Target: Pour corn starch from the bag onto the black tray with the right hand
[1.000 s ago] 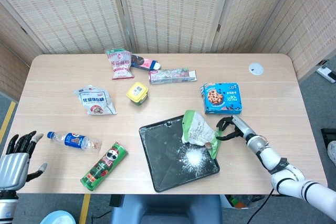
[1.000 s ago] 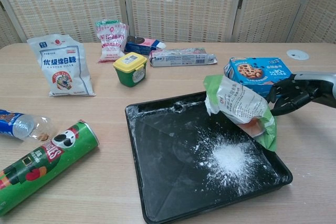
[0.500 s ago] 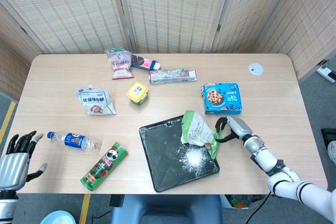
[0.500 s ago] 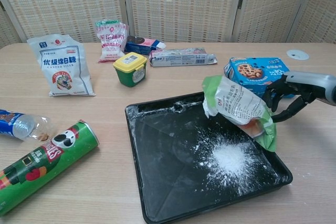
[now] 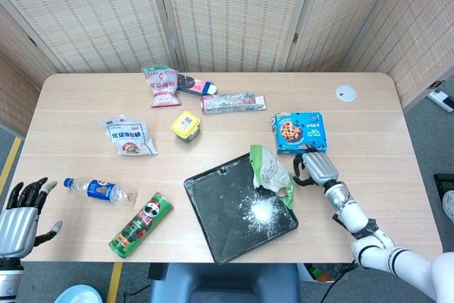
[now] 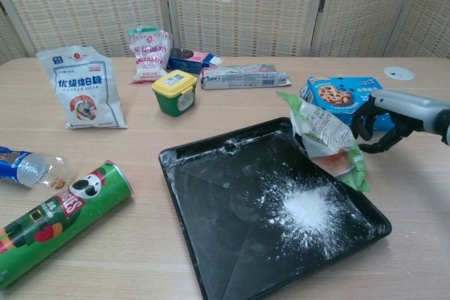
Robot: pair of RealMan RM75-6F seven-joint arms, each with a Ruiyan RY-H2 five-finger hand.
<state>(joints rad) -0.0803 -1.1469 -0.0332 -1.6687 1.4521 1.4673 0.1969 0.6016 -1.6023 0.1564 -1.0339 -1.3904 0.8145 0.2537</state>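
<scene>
The black tray (image 5: 213, 207) (image 6: 211, 209) lies at the table's front middle, turned at an angle, with a white pile of corn starch (image 5: 261, 209) (image 6: 306, 206) on its right half. Over the tray's right rim leans the green and white corn starch bag (image 5: 269, 172) (image 6: 322, 135), tilted with its mouth low. My right hand (image 5: 316, 168) (image 6: 385, 119) is right of the bag, and its dark fingers curl beside the bag's right edge and hold nothing. My left hand (image 5: 20, 219) hangs at the table's front left corner, holding nothing, with its fingers spread.
A blue cookie box (image 5: 299, 132) (image 6: 337, 95) sits just behind my right hand. A green chips can (image 5: 140, 224) (image 6: 56, 219) and a water bottle (image 5: 99, 191) lie left of the tray. A yellow-lidded tub (image 5: 185, 126), a white sugar bag (image 5: 129, 138) and other packets stand further back.
My right hand closed in on the bag's right edge and its fingers curled beside it. The bag shifted right and crumpled. The tray swung round, its left corner moving left.
</scene>
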